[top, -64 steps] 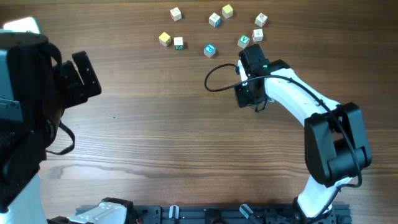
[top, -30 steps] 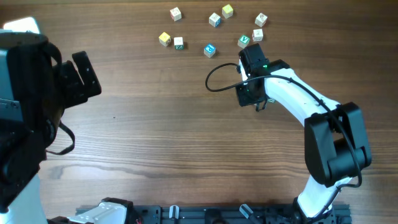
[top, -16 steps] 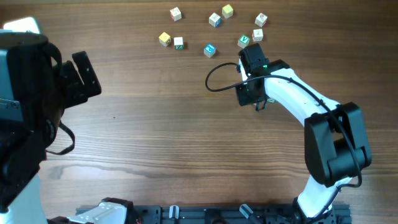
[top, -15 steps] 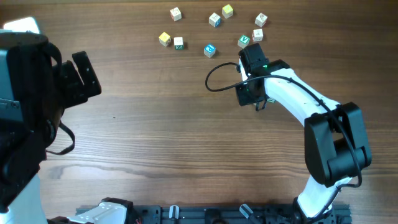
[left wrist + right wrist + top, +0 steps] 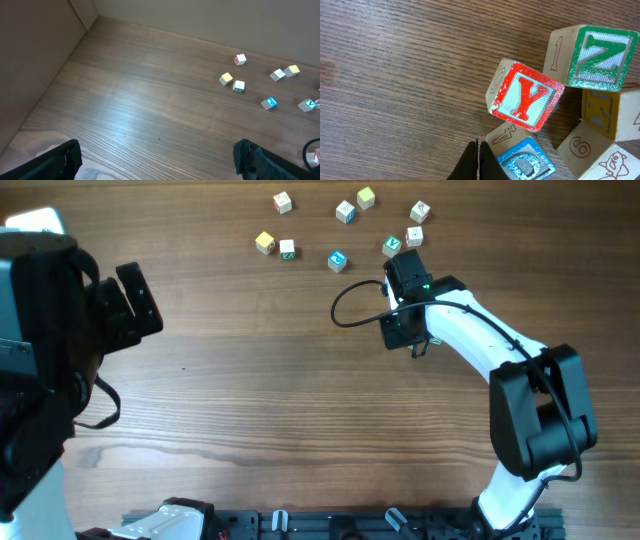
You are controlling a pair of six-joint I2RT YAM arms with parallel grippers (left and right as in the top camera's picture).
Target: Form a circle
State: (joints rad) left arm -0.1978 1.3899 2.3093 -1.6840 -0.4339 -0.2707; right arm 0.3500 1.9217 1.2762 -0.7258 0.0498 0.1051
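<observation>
1. The circle (image 5: pixel 594 114) sits on the wooden table (image 5: pixel 250 400), right of centre and towards the far side. It lies directly under the right arm's wrist, which hides it from the overhead camera.
2. The right wrist view shows it as a tight ring of pale letter cubes, cut off by the frame at the right and bottom. The ring has a red Y cube (image 5: pixel 526 97), a green Z cube (image 5: pixel 600 54), a yellow-printed cube (image 5: pixel 610 120), a cube numbered 6 (image 5: pixel 585 150) and a blue-printed cube (image 5: pixel 525 161).
3. The Z cube and the yellow-printed cube touch. The Y cube is turned at an angle to the others, with its lower corner against the blue-printed cube.
4. The right gripper (image 5: pixel 476 156) points down with its jaws pressed together, holding nothing. Its dark tip is just beside the blue-printed cube's left edge, and whether they touch cannot be told.
5. A black cable (image 5: pixel 345 308) loops out from the right wrist over bare wood.
6. Nine loose cubes (image 5: pixel 337 261) lie scattered singly along the far side of the table, outside the ring. The nearest is a green-printed one just beyond the right wrist.
7. The left gripper (image 5: pixel 157 150) is spread wide and holds nothing. It hangs over bare table at the left, well apart from every cube.
</observation>
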